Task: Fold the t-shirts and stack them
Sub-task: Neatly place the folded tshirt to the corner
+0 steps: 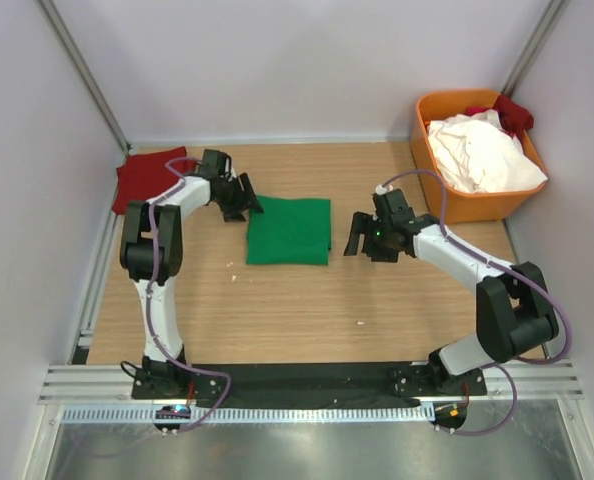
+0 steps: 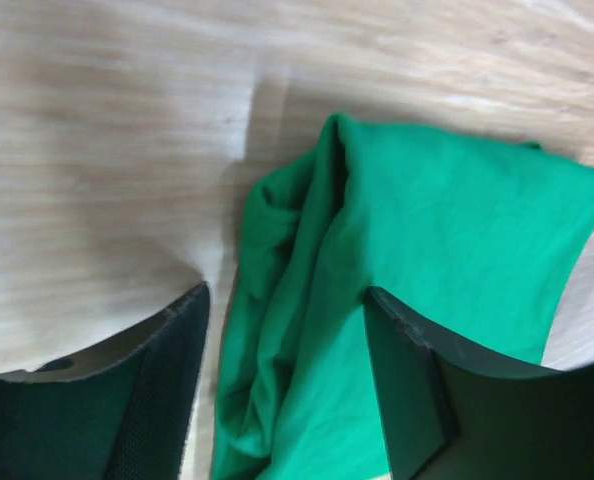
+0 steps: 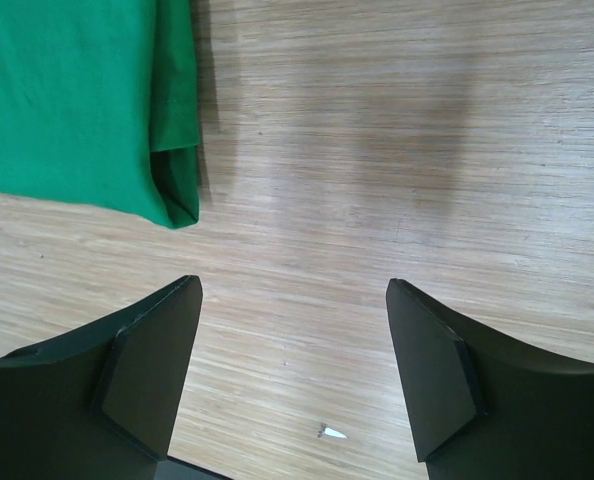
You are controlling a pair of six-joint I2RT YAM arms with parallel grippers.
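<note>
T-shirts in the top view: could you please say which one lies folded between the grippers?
The bright green t-shirt, a neat rectangle mid-table. The dark red one lies in the far left corner; the white ones are heaped in the orange bin.

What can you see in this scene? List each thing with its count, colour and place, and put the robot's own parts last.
bright green folded cotton t-shirt: one, green, middle of the table, between the two hands
dark red folded cotton t-shirt: one, dark red, far left corner
orange plastic bin: one, orange, far right corner
crumpled white shirts: a heap, number cannot be told, white, in the bin
red garment: one piece showing, red, at the bin's far edge
light wooden table: one, pale wood, under everything
left hand: one, black, open, fingers either side of the green shirt's edge
right hand: one, black, open, over bare wood right of the green shirt
</note>
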